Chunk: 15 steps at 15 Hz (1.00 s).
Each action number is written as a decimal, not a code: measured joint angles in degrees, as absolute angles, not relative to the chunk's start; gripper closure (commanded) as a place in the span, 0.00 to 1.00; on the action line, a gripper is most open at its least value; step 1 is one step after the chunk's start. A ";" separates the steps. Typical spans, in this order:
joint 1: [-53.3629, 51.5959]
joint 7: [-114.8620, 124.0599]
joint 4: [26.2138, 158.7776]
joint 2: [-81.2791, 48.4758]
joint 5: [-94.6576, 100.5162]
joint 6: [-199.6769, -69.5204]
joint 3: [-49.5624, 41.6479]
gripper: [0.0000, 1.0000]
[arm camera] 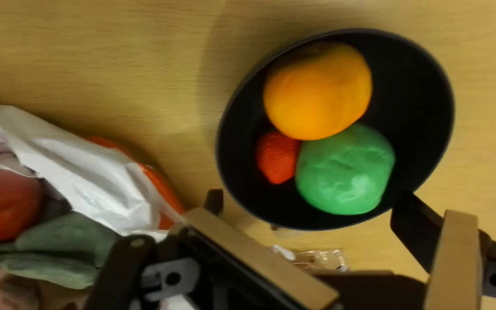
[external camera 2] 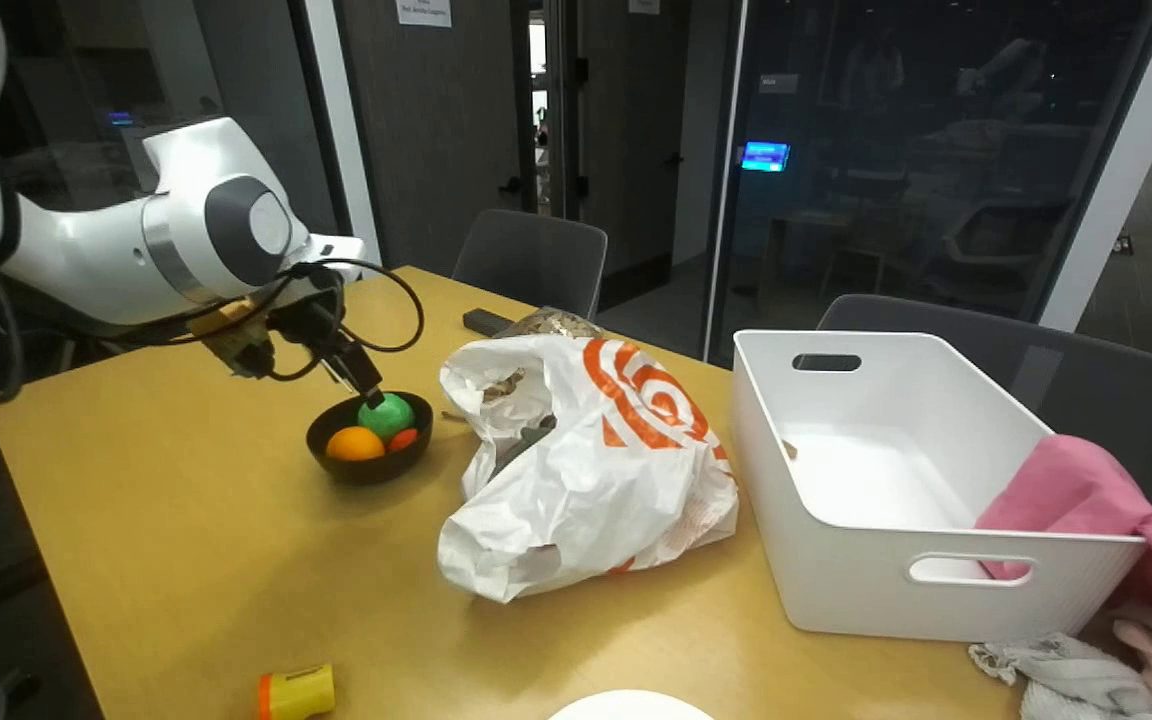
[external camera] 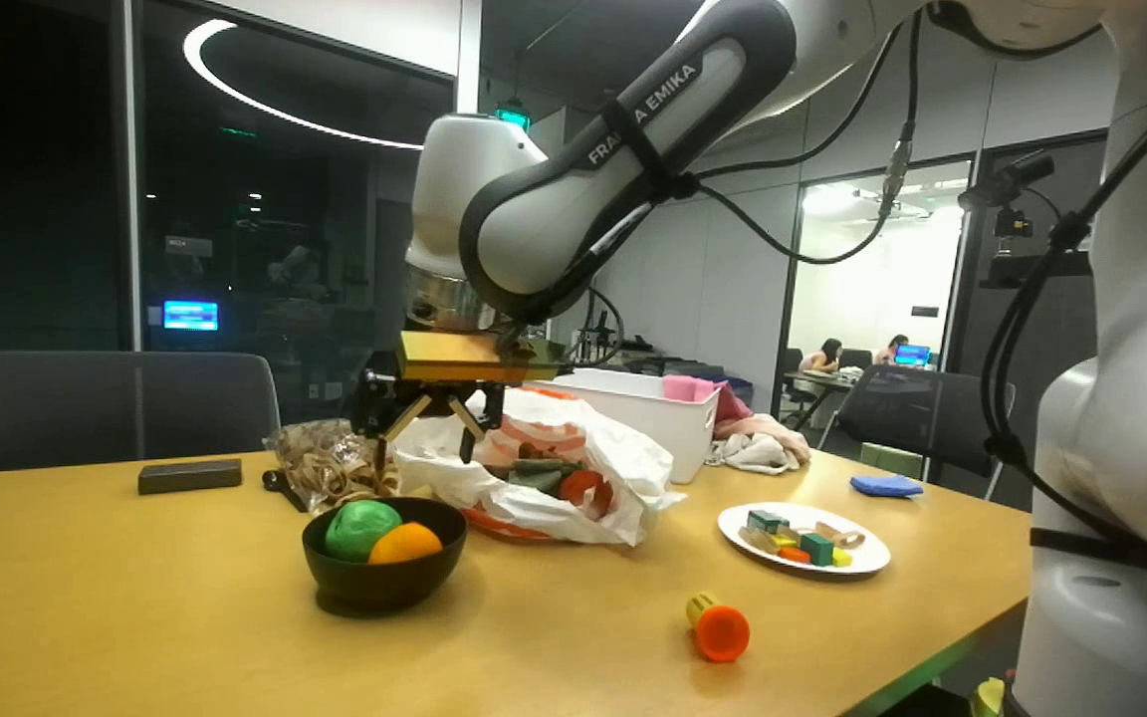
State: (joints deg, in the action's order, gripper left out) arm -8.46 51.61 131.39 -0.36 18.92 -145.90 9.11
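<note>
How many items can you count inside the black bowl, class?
3 in the black bowl: in the wrist view, orange item at the top, red item at lower left, green item at lower right. Others may be hidden beneath.

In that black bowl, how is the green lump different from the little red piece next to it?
Size: the green lump looks much bigger than the red piece in the wrist view. Shape: the green lump is broadly rounded, while the red piece tapers to a blunt end. Surface: the green lump shows creases and a shiny spot; the red piece looks finely textured. Both lie in the black bowl, beside the orange lump.
</note>
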 measured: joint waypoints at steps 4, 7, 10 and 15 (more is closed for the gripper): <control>-10.30 43.07 127.02 -4.97 18.48 -146.00 10.26 0.00; -10.29 37.99 123.25 -8.74 17.63 -146.02 9.75 0.00; -10.01 32.39 120.54 -11.97 13.14 -146.02 8.49 0.00; -9.14 21.87 116.31 -17.81 2.37 -146.04 8.06 0.00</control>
